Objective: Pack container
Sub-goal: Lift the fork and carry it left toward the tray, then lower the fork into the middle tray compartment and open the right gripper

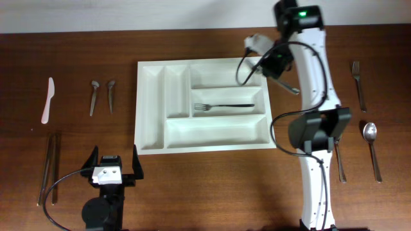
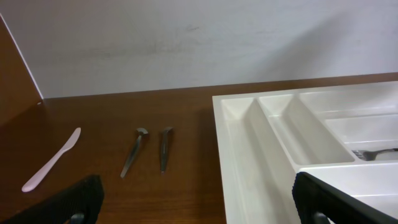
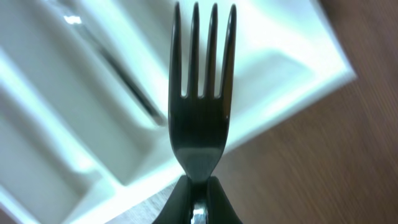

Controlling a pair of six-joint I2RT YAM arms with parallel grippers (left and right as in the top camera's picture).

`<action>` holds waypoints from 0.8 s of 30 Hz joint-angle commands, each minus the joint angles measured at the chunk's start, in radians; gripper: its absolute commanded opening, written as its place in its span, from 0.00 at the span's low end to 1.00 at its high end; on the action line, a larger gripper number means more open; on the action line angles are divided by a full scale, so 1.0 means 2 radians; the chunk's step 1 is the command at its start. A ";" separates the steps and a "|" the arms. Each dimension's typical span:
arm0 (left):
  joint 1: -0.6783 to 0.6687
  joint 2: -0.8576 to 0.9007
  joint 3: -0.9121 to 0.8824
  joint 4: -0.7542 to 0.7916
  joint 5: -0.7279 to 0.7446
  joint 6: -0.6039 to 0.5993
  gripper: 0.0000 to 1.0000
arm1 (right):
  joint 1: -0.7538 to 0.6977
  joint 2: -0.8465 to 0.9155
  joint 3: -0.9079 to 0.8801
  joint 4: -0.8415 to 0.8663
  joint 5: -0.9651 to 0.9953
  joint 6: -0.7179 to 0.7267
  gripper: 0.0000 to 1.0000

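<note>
1. A large white rectangular plastic cutlery tray [image 1: 151, 109] with five compartments lies in the middle of the brown wooden table [image 1: 77, 38]. One dark metal fork [image 1: 225, 106] already lies in its middle long compartment, tines pointing left.
2. The right claw [image 1: 277, 69] hangs over the tray's far right corner. Its jaws are clamped on the neck of a second dark metal fork [image 3: 200, 124], whose four tines stick straight out ahead of the claw.
3. The left claw [image 1: 115, 168] sits near the table's front edge, just short of the tray's near left corner. Its jaws are wide apart and hold nothing.
4. The step in hand looks like laying the held fork beside its twin. To do it well, I would say the claw should bring the fork over the middle long compartment and turn it to lie along that compartment's length.
5. It should lower the fork close to the compartment floor before letting go, so the fork neither bounces nor catches on a divider wall.
6. A silver metal spoon [image 1: 370, 132] waits on the table to the right, well apart from the tray.
</note>
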 commanded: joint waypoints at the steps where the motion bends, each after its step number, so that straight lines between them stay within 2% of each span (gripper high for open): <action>1: 0.003 -0.002 -0.002 -0.002 0.000 -0.005 0.99 | 0.031 -0.019 0.010 -0.003 -0.020 -0.042 0.04; 13: 0.003 -0.002 -0.002 -0.002 0.000 -0.005 0.99 | 0.101 -0.019 -0.002 -0.003 -0.034 -0.044 0.04; 24: 0.003 -0.002 -0.002 -0.002 0.000 -0.005 0.99 | 0.107 -0.019 -0.059 -0.003 -0.060 -0.126 0.04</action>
